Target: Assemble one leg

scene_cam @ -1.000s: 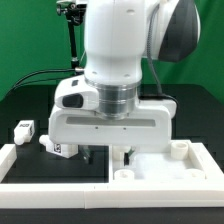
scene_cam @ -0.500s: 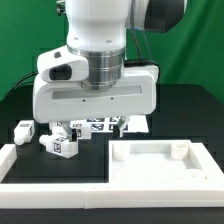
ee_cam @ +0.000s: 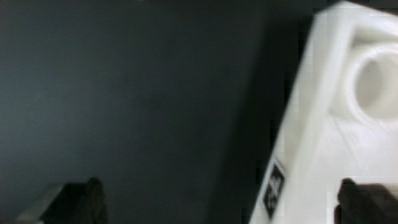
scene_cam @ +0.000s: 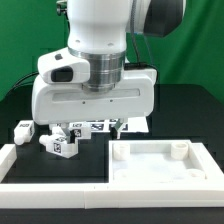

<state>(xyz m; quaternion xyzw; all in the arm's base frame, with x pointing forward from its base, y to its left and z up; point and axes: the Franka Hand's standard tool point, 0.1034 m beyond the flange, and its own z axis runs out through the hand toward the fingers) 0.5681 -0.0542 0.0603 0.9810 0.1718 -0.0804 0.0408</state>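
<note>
My gripper hangs open and empty under the big white hand, just behind the left edge of the large white tray-like panel. One leg, a small white tagged block, lies on the black table to the gripper's left in the exterior view. A second leg lies further left. In the wrist view the gripper shows two dark fingertips wide apart over the dark table. A white part with a round hole and a small tag reaches in between them from one side. No leg shows there.
A low white frame runs along the table's front and left. More tagged white pieces lie behind the gripper, mostly hidden by the hand. A green backdrop and a black stand are at the back.
Since a second ago the hand has lifted off the panel's left part and moved to the exterior view's left. In the last half second it has hardly moved.
</note>
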